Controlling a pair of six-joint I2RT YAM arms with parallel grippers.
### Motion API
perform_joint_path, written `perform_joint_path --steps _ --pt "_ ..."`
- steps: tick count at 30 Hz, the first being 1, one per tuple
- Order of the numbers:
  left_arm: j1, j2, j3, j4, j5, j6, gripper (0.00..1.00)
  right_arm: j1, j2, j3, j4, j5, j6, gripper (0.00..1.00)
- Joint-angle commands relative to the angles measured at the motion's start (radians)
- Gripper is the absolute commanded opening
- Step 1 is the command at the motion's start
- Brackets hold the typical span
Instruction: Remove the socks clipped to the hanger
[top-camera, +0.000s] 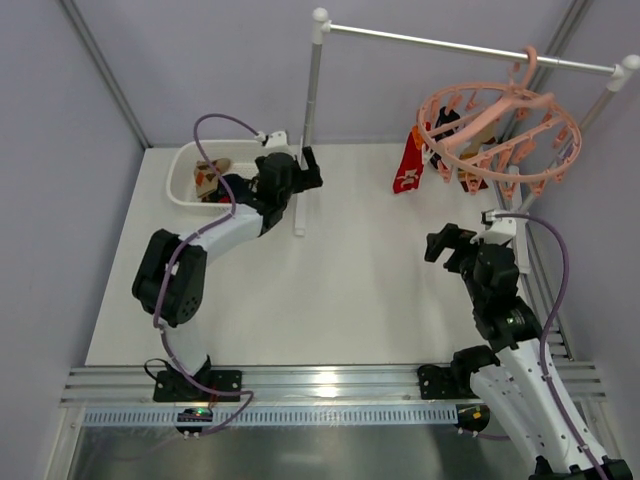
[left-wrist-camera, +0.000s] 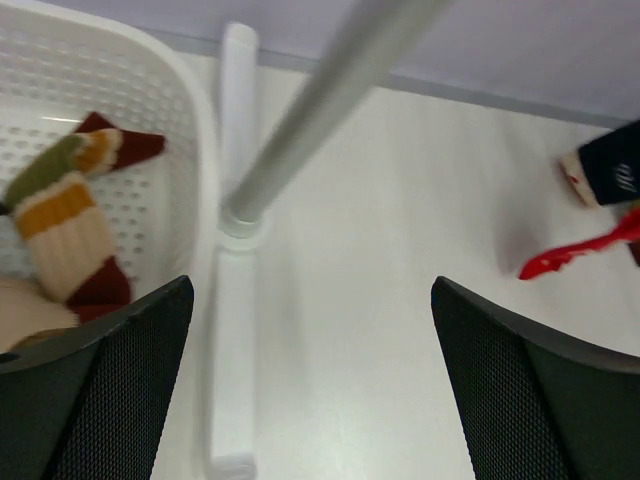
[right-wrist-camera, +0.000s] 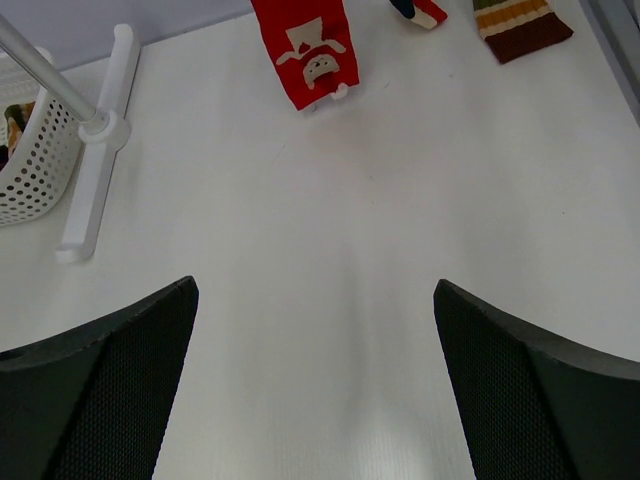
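The salmon-pink ring hanger (top-camera: 500, 135) hangs by its hook from the white rail at the back right. Socks still hang from its clips: a red one with a white figure (top-camera: 408, 165) (right-wrist-camera: 305, 45), a striped olive-and-brown one (right-wrist-camera: 520, 25) and a dark navy one (left-wrist-camera: 610, 175). Another striped sock (left-wrist-camera: 60, 200) lies in the white basket (top-camera: 190, 160). My left gripper (top-camera: 300, 172) (left-wrist-camera: 312, 380) is open and holds nothing, next to the rail stand's left post and the basket. My right gripper (top-camera: 455, 240) (right-wrist-camera: 315, 380) is open and holds nothing, over bare table in front of the hanger.
The white rail stand's left post (left-wrist-camera: 300, 110) rises close ahead of my left fingers, with its foot bar (right-wrist-camera: 95, 170) lying on the table. The perforated basket wall (right-wrist-camera: 30, 160) stands left of that foot. The stand's right post (top-camera: 600, 100) runs along the table's right edge.
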Motion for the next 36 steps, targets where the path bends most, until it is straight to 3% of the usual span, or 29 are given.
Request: perform_joint_path --steps 1,9,14,21,36 --pt "-0.08 -0.048 0.003 0.139 0.056 -0.026 1.0 -0.008 -0.032 0.025 -0.023 0.015 0.003 0.99" --pt "-0.226 0.128 0.141 0.276 0.206 0.007 1.0 -0.016 -0.121 0.05 -0.063 -0.003 0.013 1.0" --pt "-0.252 0.318 0.274 0.461 0.339 0.05 0.99 -0.017 -0.189 0.097 -0.107 -0.057 0.029 1.0" --pt "-0.252 0.541 0.486 0.583 0.424 0.036 0.99 -0.016 -0.223 0.137 -0.116 -0.119 0.049 1.0" --pt "-0.241 0.834 0.86 0.61 0.3 0.117 1.0 -0.016 -0.148 0.111 -0.024 -0.195 0.055 1.0"
